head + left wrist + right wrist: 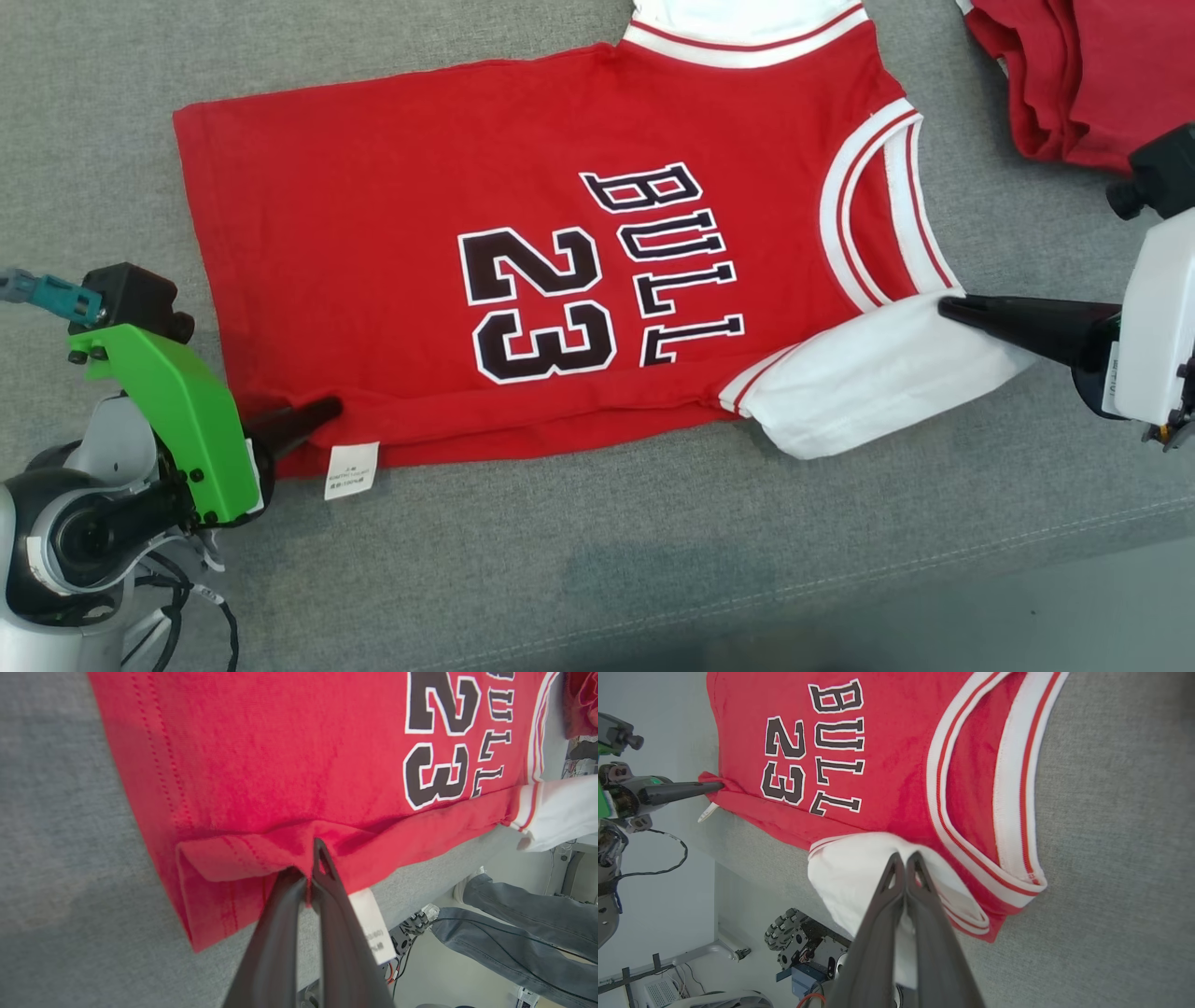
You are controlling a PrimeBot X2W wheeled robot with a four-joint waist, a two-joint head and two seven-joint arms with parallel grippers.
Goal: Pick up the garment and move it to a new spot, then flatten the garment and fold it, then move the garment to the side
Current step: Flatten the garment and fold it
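The garment (373, 233) is a red jersey with "BULL 23" in black and white sleeves, lying spread on the grey padded surface (579, 560). My left gripper (329, 409) is at the jersey's lower left corner, shut on a raised fold of the red hem (243, 858) beside the white care label (351, 469); the pinch is plain in the left wrist view, at the left gripper (312, 858). My right gripper (945, 306) comes in from the right, shut on the white sleeve (868, 383), whose cloth puckers around the right gripper (906, 858).
A second pile of red cloth (1055, 75) lies at the back right. The surface's front edge (934, 569) runs close below the jersey. Beyond that edge, a person's legs in jeans (514, 924) stand on the floor, near the robot's wheeled base (803, 942).
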